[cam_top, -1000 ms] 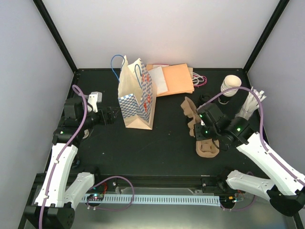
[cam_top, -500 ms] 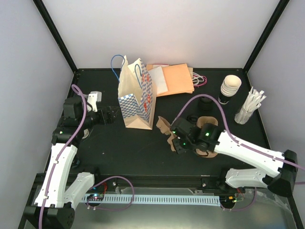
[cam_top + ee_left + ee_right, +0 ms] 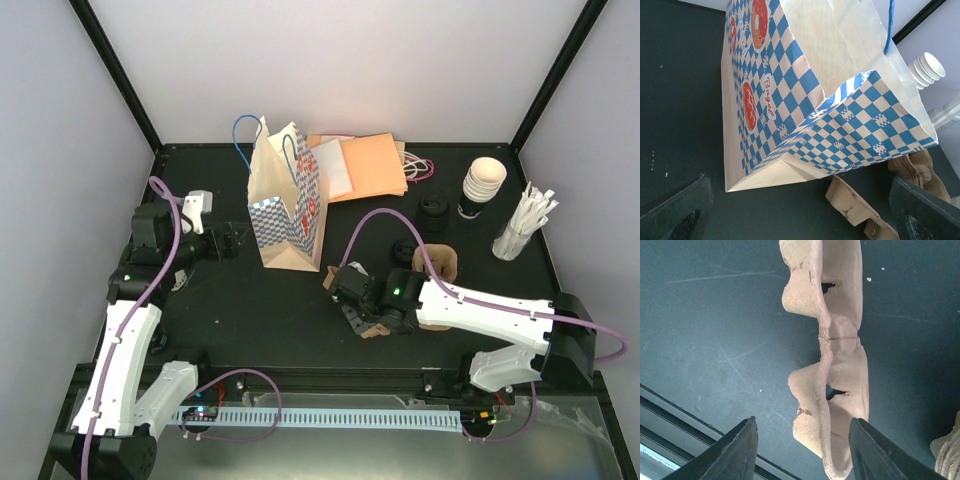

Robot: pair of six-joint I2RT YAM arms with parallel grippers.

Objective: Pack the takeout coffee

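Three pale walls (image 3: 350, 70), black posts in the corners, around a black bench (image 3: 250, 300). At left, left fingers (image 3: 675, 212) spread wide, empty, facing an upright checked paper bag (image 3: 288, 200). Behind it, flat orange envelopes (image 3: 370, 165). Right of centre, right fingers (image 3: 732, 452) parted either side of a pulp carrier (image 3: 832, 365), not clamped. Farther back, the takeout coffee (image 3: 433, 209), black-lidded, near a cup stack (image 3: 483, 180).

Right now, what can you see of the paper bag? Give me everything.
The paper bag is cream paper printed with blue-and-white checks, orange donuts and the word Bagel, with blue cord handles. It stands upright, mouth open, on the black table, left of centre toward the back. The left end effector faces its side, open, apparently not touching it.
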